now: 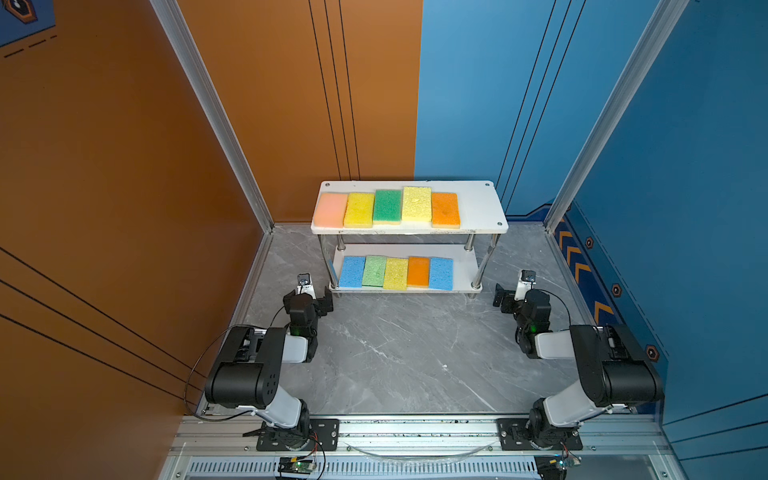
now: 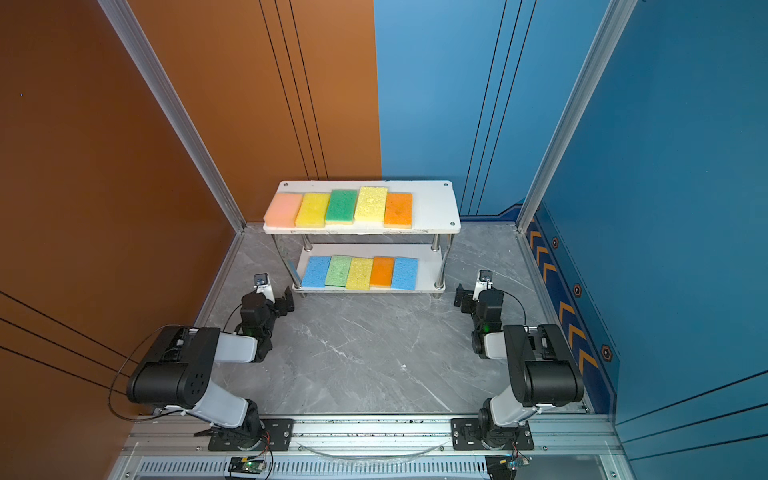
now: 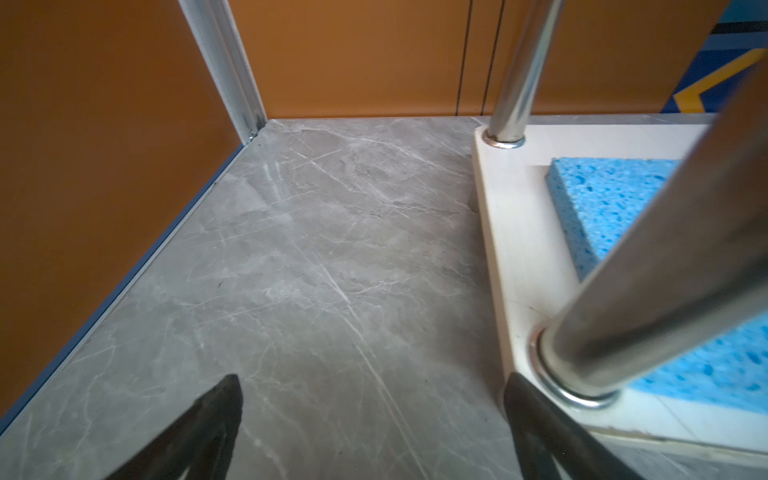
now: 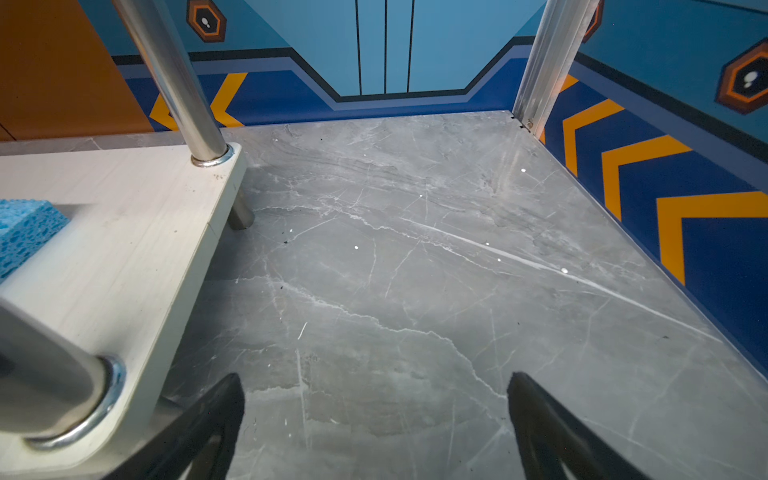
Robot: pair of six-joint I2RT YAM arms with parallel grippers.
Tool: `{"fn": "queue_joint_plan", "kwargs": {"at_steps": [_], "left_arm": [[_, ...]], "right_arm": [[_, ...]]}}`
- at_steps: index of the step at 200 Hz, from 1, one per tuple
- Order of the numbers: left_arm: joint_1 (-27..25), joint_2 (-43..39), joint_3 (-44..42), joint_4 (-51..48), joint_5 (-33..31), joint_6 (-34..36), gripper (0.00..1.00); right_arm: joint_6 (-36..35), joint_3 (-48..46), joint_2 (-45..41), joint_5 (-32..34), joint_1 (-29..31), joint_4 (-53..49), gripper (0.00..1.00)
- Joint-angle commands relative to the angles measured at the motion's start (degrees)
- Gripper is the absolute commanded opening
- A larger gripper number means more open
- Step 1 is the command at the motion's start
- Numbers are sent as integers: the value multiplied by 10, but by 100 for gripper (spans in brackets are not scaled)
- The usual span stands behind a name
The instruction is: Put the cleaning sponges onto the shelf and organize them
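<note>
White shelf (image 1: 482, 203): stood at the back of the grey marble table (image 1: 395, 357), between the two grippers and a little beyond them.
Top board: carried five in a row: pink sponge (image 1: 330, 209), yellow sponge (image 1: 359, 210), green sponge (image 1: 387, 206), pale yellow sponge (image 1: 417, 203) and orange sponge (image 1: 446, 210). The pale yellow one sat slightly further back than its neighbours.
Bottom board: carried five more, packed side by side: left blue sponge (image 1: 352, 272), light green sponge (image 1: 374, 271), lower yellow sponge (image 1: 395, 273), lower orange sponge (image 1: 418, 271) and right blue sponge (image 1: 441, 273).
Left gripper (image 3: 373, 377): jaws spread wide over bare table, gripping nothing; it sat low, by the shelf's front left corner.
Left side, sponge to gripper: one finger (image 3: 536, 415) lay just beside the bottom board's corner and its near post (image 3: 665, 270); contact could not be told. The left blue sponge (image 3: 602, 199) lay past that post, apart from the finger.
Right gripper (image 4: 375, 376): jaws equally wide, nothing between them; it sat low, near the shelf's front right corner.
Right side, sponge to gripper: one finger (image 4: 199, 428) lay beside the board's corner, by the right post (image 4: 41, 374). The right blue sponge (image 4: 25, 232) lay further in on the board, well clear of the finger.
</note>
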Motion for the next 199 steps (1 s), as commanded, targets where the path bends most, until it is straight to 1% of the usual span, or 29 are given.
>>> {"fn": "queue_joint_plan", "kwargs": {"at_steps": [1,15,33,45,93,199], "left_arm": [[-1,3,13,-11,55,25,98],[0,4,14,-12,46,20,98],[0,3,12,-11,-34,-11,98],[1,-1,6,-9,-55,-24,98],[-10,3,10,-8,-70,-12,98],[-10,3,11,-8,-70,-12,98]], "right_arm": [[7,5,-10,-5,-1,-11,100],[7,5,-10,-3,-1,-10,100],[7,4,-10,-3,-1,-9,100],[7,4,-10,-3,-1,-9,100],[7,4,-10,-3,-1,-9,100],[7,4,-10,-3,-1,-10,100]]}}
